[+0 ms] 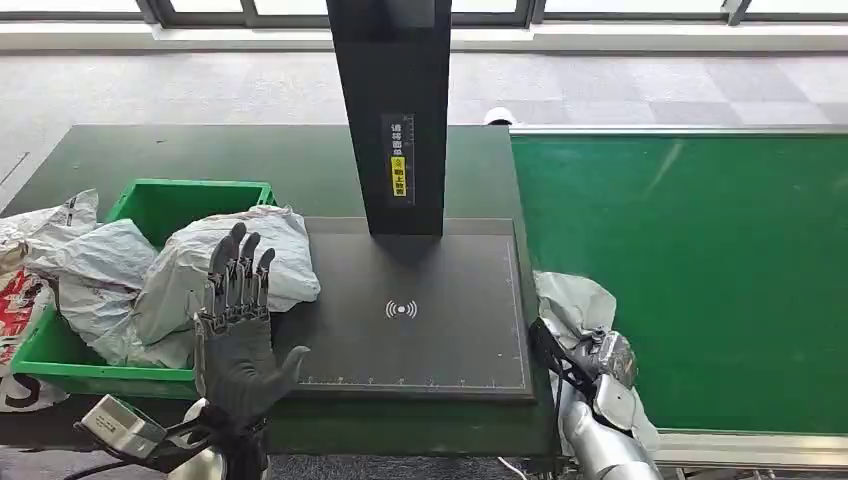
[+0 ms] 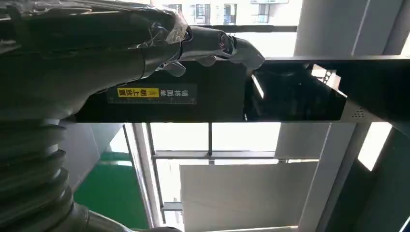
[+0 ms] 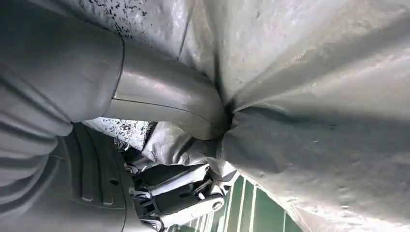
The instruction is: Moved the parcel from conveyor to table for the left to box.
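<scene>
A crumpled grey plastic parcel (image 1: 577,303) sits at the seam between the table and the green conveyor (image 1: 700,280). My right hand (image 1: 585,360) grips it from below. In the right wrist view the thumb (image 3: 164,104) presses deep into the parcel's grey film (image 3: 314,96), with the other fingers underneath. My left hand (image 1: 238,335) is raised with fingers spread and holds nothing. It stands in front of another grey parcel (image 1: 255,255) that lies across the right end of the green box (image 1: 150,200). Its fingers (image 2: 212,41) reach out in the left wrist view.
The green box holds several grey parcels (image 1: 100,265); more bags (image 1: 20,290) lie to its left. A black scanning mat (image 1: 420,320) covers the table's middle, with a black post (image 1: 390,110) at its far edge. The post's yellow label (image 2: 133,93) faces the left wrist.
</scene>
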Action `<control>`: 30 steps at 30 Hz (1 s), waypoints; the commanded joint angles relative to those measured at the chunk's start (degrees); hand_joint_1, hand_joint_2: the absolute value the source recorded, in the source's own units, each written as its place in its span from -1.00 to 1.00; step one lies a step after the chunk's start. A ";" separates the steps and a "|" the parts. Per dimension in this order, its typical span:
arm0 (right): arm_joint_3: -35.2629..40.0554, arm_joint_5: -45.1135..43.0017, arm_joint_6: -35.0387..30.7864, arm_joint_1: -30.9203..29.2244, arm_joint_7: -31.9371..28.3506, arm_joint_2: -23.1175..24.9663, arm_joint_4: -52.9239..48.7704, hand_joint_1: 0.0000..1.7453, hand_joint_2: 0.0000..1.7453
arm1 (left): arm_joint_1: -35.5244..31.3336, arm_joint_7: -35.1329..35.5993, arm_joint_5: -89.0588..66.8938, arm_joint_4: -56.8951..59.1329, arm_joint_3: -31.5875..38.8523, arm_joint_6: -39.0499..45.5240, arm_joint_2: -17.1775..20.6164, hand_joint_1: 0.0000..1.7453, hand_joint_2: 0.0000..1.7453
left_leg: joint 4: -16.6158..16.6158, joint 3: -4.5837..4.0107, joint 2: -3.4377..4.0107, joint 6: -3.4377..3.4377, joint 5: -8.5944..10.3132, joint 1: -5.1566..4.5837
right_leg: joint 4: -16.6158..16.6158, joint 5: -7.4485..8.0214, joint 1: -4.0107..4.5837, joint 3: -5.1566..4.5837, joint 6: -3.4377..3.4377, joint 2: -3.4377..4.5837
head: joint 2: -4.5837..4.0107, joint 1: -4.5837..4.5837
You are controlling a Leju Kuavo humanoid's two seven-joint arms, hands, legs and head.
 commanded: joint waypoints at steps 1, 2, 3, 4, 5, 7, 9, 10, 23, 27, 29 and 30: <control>1.52 0.02 0.82 0.22 0.13 -0.98 4.34 1.00 1.00 | -0.96 0.22 0.15 1.80 0.69 0.19 2.06 -1.00 1.00 | -0.18 0.04 -0.08 0.02 0.09 -0.01 | -0.17 0.06 0.01 0.06 -0.04 -0.12 | 0.00 0.00; 1.52 0.02 0.82 0.22 0.13 -0.98 4.34 1.00 1.00 | -0.96 0.22 0.15 1.80 0.69 0.19 2.06 -1.00 1.00 | -0.20 0.04 -0.08 0.03 0.10 0.00 | -0.19 0.07 0.01 0.06 -0.04 -0.12 | 0.00 0.00; 1.52 0.02 0.82 0.22 0.13 -0.98 4.34 1.00 1.00 | -0.96 0.22 0.15 1.80 0.69 0.19 2.06 -1.00 1.00 | -0.20 0.05 -0.07 0.03 0.10 -0.02 | -0.19 0.07 0.00 0.07 -0.04 -0.11 | 0.00 0.00; 1.52 0.02 0.82 0.22 0.13 -0.98 4.34 1.00 1.00 | -0.96 0.22 0.15 1.80 0.69 0.19 2.06 -1.00 1.00 | -0.21 0.04 -0.08 0.03 0.11 -0.02 | -0.20 0.08 0.00 0.07 -0.04 -0.13 | 0.00 0.00; 1.52 0.02 0.82 0.22 0.13 -0.98 4.34 1.00 1.00 | -0.96 0.22 0.15 1.80 0.69 0.19 2.06 -1.00 1.00 | -0.15 0.05 -0.06 0.03 0.07 -0.01 | -0.14 0.05 0.00 0.07 -0.03 -0.10 | 0.00 0.00; 1.64 -0.16 0.48 0.13 0.26 -0.99 4.28 1.00 1.00 | -1.08 0.22 0.23 2.01 0.83 0.19 2.02 -1.00 1.00 | -0.17 0.03 -0.07 0.03 0.09 -0.01 | -0.16 0.06 0.00 0.05 -0.03 -0.11 | 0.00 0.00; 1.73 -0.91 -1.48 0.14 -0.50 -0.86 3.79 1.00 1.00 | -1.15 0.22 0.24 1.95 1.04 0.15 1.91 -1.00 1.00 | -0.17 0.06 -0.06 0.02 0.08 -0.01 | -0.16 0.05 0.00 0.08 -0.04 -0.10 | 0.00 0.00; 1.14 -2.82 -5.85 0.27 -2.76 -0.35 2.36 1.00 1.00 | -0.78 0.22 0.22 1.45 1.25 0.18 1.77 -1.00 1.00 | -0.10 0.05 -0.04 0.01 0.05 -0.01 | -0.08 0.02 0.00 0.06 -0.03 -0.07 | 0.00 0.00; -5.18 -38.74 -18.38 14.48 -48.84 9.68 -55.91 1.00 1.00 | -1.80 0.22 -0.39 2.33 0.55 -0.46 1.27 -1.00 1.00 | -0.02 -0.36 -0.29 0.02 0.05 -0.08 | 0.06 -0.05 -0.08 -0.33 -0.03 -0.28 | 0.00 0.00; -5.18 -38.74 -18.38 14.48 -48.84 9.68 -55.91 1.00 1.00 | -1.80 0.22 -0.39 2.33 0.55 -0.46 1.27 -1.00 1.00 | -0.06 -0.39 -0.40 0.06 0.07 -0.12 | 0.01 -0.05 -0.15 -0.32 -0.02 -0.39 | 0.00 0.00; -5.18 -38.74 -18.38 14.48 -48.84 9.68 -55.91 1.00 1.00 | -1.80 0.22 -0.39 2.33 0.55 -0.46 1.27 -1.00 1.00 | -0.04 -0.30 -0.23 0.05 0.02 -0.02 | -0.03 -0.03 -0.12 -0.26 -0.03 -0.22 | 0.00 0.00; -5.18 -38.74 -18.38 14.48 -48.84 9.68 -55.91 1.00 1.00 | -1.80 0.22 -0.39 2.33 0.55 -0.46 1.27 -1.00 1.00 | -0.10 -0.25 -0.17 0.06 0.04 -0.05 | -0.06 -0.01 -0.14 -0.24 -0.04 -0.22 | 0.00 0.00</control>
